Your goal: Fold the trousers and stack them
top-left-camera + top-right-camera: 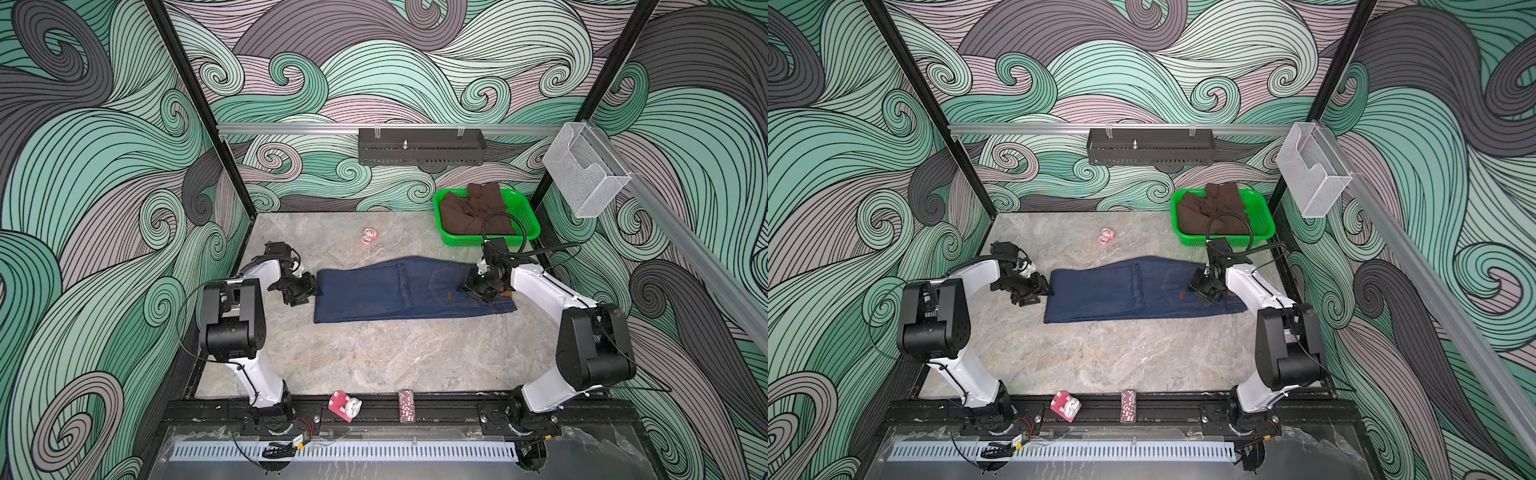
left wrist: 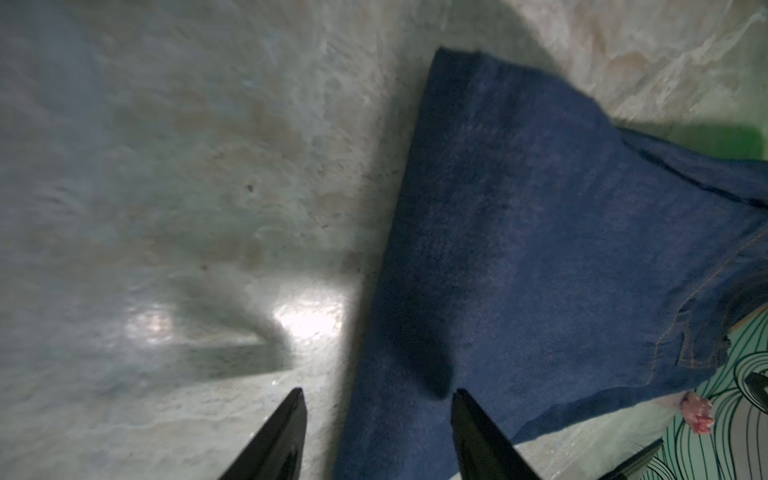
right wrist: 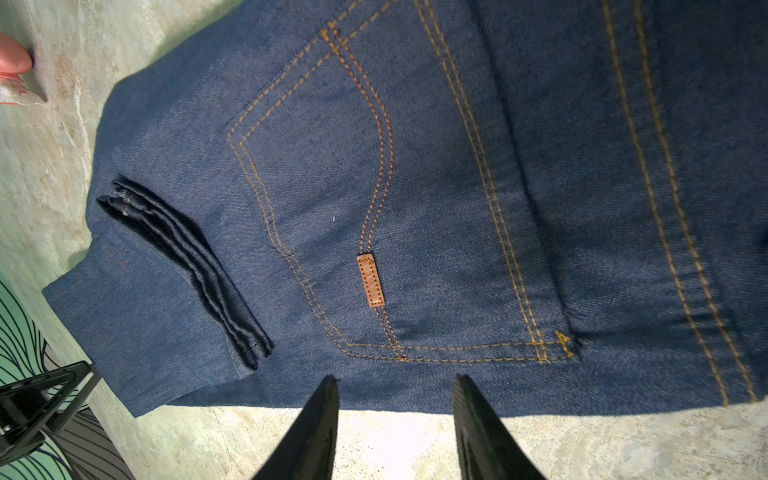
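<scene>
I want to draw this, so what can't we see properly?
- Both top views: the right gripper covers part of the trousers' waist.
- Both top views: the pink thing behind the trousers is too small to name.
- Left wrist view: blurred; its edges cut off the trousers.
- Green basket: brown cloth hides its bottom.

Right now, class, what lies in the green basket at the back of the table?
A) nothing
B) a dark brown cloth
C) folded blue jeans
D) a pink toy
B: a brown cloth lies heaped in the basket, while the trousers lie out on the tabletop.
</scene>
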Robot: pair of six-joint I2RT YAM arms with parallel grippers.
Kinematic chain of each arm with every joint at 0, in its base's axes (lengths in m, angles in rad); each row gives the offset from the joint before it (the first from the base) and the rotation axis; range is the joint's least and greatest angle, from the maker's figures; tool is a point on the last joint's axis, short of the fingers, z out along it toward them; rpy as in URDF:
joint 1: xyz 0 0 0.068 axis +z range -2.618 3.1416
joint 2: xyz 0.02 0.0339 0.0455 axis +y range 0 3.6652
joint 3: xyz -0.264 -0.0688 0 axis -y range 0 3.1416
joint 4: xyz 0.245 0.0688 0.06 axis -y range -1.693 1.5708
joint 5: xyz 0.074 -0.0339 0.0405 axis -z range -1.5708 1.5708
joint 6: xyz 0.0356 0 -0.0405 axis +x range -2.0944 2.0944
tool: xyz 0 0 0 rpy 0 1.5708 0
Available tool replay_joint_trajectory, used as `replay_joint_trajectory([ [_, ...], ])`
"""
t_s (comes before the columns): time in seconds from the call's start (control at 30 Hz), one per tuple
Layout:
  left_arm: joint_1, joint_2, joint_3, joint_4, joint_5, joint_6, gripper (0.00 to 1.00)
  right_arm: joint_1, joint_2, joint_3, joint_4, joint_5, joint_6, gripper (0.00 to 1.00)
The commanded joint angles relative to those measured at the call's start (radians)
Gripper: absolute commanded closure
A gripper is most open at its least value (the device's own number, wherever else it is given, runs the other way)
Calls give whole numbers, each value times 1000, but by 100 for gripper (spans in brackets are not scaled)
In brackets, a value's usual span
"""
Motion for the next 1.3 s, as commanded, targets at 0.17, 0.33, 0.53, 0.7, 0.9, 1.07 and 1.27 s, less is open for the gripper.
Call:
replay_joint_trajectory([
  [0.17, 4, 92, 52, -35, 70, 85, 50, -2, -5, -19, -22, 15, 0, 53],
  [0.33, 4, 131, 60, -40, 76, 94, 52, -1, -3, -14, -23, 14, -1, 54],
  [0.53, 2, 147, 62, -43, 106, 113, 55, -3, 4, -14, -21, 19, -1, 54],
  [0.7, -1, 148, 58, -43, 118, 114, 60, -1, 19, -14, -15, 21, -4, 54],
  [0.9, -2, 148, 59, -39, 135, 107, 71, -1, 40, -21, 0, 25, -6, 54],
  [1.07, -10, 145, 59, -40, 150, 106, 80, -3, 46, -21, 4, 21, -1, 54],
  [1.27, -15, 128, 65, -49, 189, 104, 95, -2, 50, -6, 4, 12, -3, 53],
])
